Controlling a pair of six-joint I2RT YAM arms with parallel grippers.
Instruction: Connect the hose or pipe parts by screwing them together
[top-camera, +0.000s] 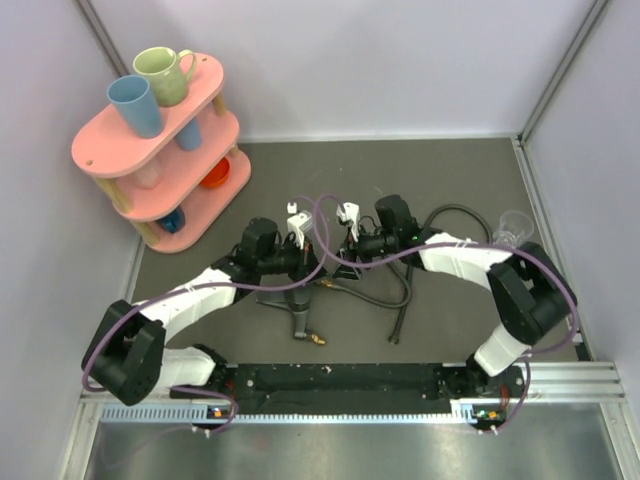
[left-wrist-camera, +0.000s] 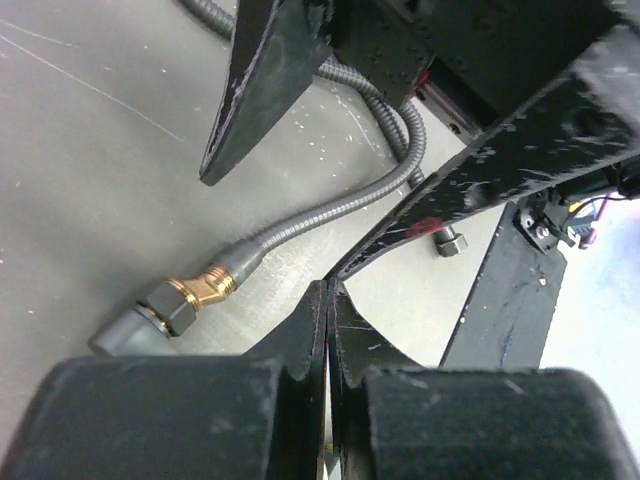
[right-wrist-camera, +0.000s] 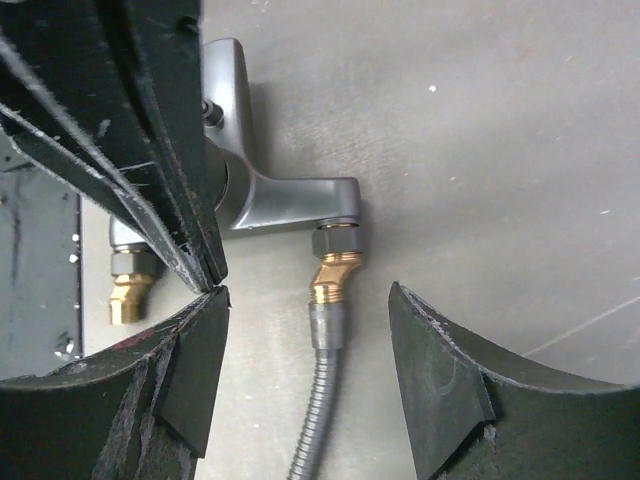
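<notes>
The dark grey forked fitting (right-wrist-camera: 270, 200) lies flat on the table (right-wrist-camera: 500, 120). The grey ribbed hose (right-wrist-camera: 320, 420) meets one of the fitting's branches through a bent brass end and a dark nut (right-wrist-camera: 335, 243). The fitting's other brass end (right-wrist-camera: 130, 295) is bare. My right gripper (right-wrist-camera: 308, 300) stands open above the hose's brass end, touching nothing. My left gripper (left-wrist-camera: 328, 290) is shut on nothing, its tip against the right gripper's finger, above the joint (left-wrist-camera: 205, 288). In the top view the fitting (top-camera: 298, 315) lies below both grippers, and the hose (top-camera: 400, 320) loops off right.
A pink three-tier shelf (top-camera: 100, 150) with mugs and cups stands at the back left. A clear plastic cup (top-camera: 512, 225) sits by the right wall. Both arms meet mid-table, and the mounting rail (top-camera: 350, 380) runs along the near edge.
</notes>
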